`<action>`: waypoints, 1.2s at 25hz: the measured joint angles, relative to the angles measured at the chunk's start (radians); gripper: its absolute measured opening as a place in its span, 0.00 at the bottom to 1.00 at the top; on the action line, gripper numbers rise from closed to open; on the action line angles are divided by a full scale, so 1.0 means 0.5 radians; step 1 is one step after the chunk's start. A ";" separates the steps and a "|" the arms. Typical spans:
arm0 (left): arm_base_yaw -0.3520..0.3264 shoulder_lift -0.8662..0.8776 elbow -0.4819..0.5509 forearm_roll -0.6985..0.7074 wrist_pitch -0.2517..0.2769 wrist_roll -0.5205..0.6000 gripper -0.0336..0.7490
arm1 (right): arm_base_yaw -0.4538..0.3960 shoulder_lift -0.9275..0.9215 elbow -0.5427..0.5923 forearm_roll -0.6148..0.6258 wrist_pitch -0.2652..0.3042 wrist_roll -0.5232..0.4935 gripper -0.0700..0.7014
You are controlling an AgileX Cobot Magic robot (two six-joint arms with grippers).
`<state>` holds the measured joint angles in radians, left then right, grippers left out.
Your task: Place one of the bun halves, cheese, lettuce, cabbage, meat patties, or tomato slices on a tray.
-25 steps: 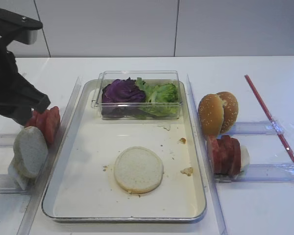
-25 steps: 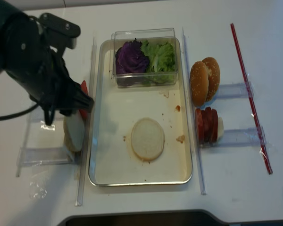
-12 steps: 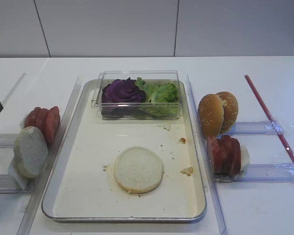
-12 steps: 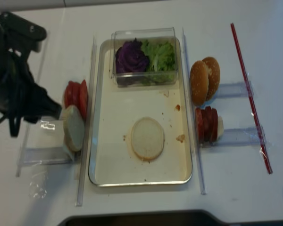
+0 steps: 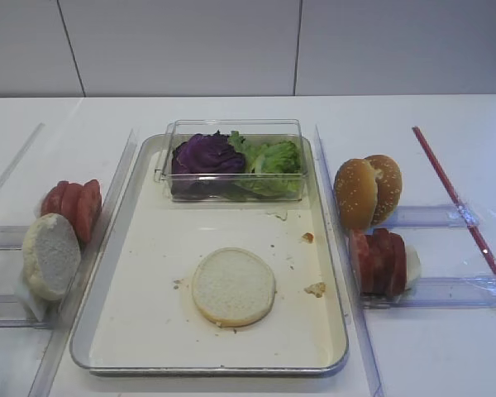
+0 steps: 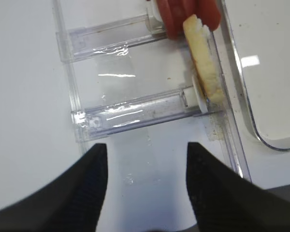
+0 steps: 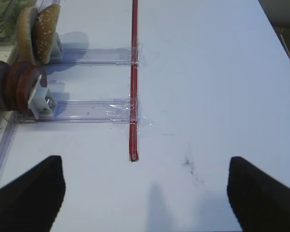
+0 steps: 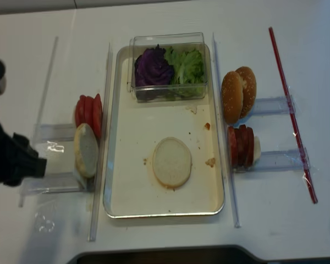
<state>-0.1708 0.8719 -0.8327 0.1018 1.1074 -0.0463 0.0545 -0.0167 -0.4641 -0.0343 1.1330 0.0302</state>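
A pale bun half (image 5: pixel 233 286) lies flat on the tray (image 5: pixel 140 331), near its middle. A second bun half (image 5: pixel 51 255) stands on edge in a clear rack left of the tray, in front of tomato slices (image 5: pixel 73 207). Purple cabbage (image 5: pixel 205 154) and green lettuce (image 5: pixel 273 157) sit in a clear box at the tray's far end. My left gripper (image 6: pixel 146 145) is open and empty over bare table, just short of the rack and its bun half (image 6: pixel 205 72). My right gripper (image 7: pixel 145 162) is wide open over bare table, far from the food.
Right of the tray, sesame bun tops (image 5: pixel 368 190) and dark red round slices (image 5: pixel 379 260) stand in clear racks. A red strip (image 5: pixel 456 203) runs along the table further right. Long clear rails (image 5: pixel 99 240) flank the tray. My left arm (image 8: pixel 11 162) is at the far left.
My left arm has pulled back to the left, away from the tomato slices and standing bun half, and out of the first high view. The food has not moved.
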 joint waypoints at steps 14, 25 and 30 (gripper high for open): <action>0.000 -1.113 0.507 -0.111 0.073 -0.013 0.53 | 0.000 0.000 0.000 0.000 -0.004 0.000 1.00; 0.000 -1.765 0.676 -0.162 0.106 -0.009 0.53 | 0.000 0.000 0.000 0.000 -0.004 0.000 1.00; 0.000 -1.774 0.688 -0.110 0.123 -0.119 0.53 | 0.000 0.000 0.000 0.000 -0.004 0.000 1.00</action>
<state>-0.1708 -0.0151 -0.4886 0.0467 1.1690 -0.1060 0.0545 -0.0167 -0.4641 -0.0343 1.1312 0.0300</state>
